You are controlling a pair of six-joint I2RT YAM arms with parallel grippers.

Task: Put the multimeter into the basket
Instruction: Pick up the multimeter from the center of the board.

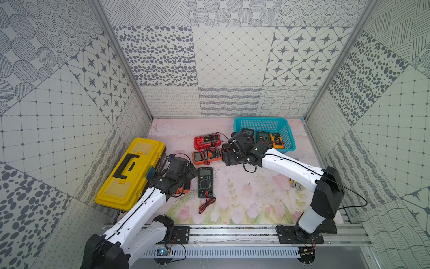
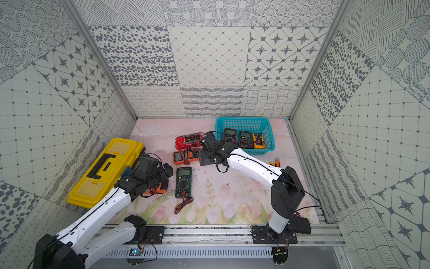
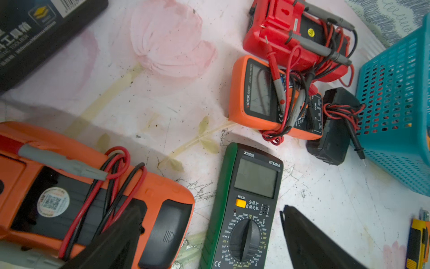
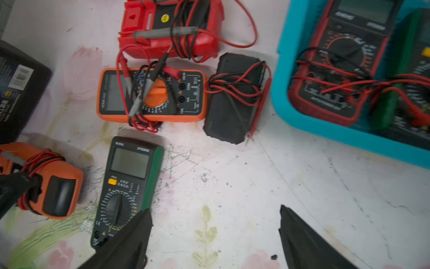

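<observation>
The teal basket (image 1: 263,124) (image 2: 242,123) stands at the back right with three multimeters lying in it. On the mat lie a red multimeter (image 1: 207,141), an orange one (image 1: 207,156), a green one (image 1: 205,182) (image 3: 246,209) and a black one lying face down (image 4: 232,97). Another orange multimeter (image 3: 69,198) lies face down under my left gripper (image 1: 186,167) (image 3: 210,209), which hangs open above it and the green one. My right gripper (image 1: 229,150) (image 4: 214,209) is open over bare mat beside the basket's near left corner, with nothing between its fingers.
A yellow toolbox (image 1: 130,172) with a black handle lies at the left, close to my left arm. A yellow utility knife (image 2: 275,163) lies by the right wall. Loose red and black test leads (image 1: 206,205) trail in front of the green multimeter.
</observation>
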